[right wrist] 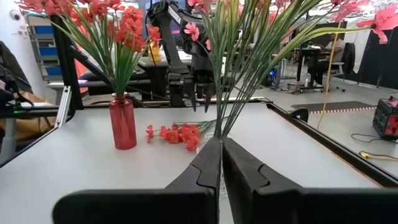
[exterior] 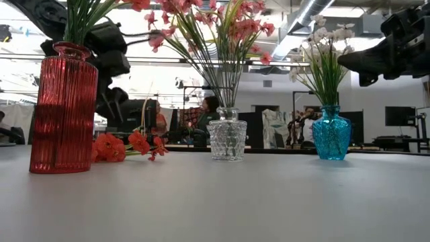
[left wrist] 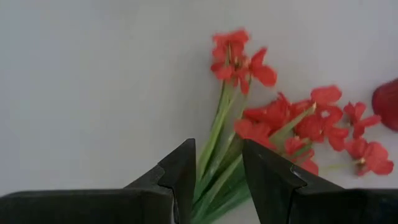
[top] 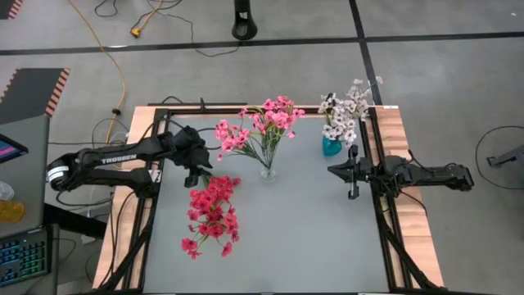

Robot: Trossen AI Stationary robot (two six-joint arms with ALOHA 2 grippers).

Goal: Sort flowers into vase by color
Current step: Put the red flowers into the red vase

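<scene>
Several red-blossomed sprigs with thin green stems lie near the table's left edge between your left gripper's half-open fingers, so closing may grab extras; the right gripper waits nearly shut.

The counter is a plain grey sheet in a black frame with wooden edging, filling the middle of the high view. Three vases stand on it: a red vase at the left of the low view, a clear glass vase near the centre, and a blue vase at upper right. A loose red sprig lies flat on the surface, just beside the red vase.
</scene>
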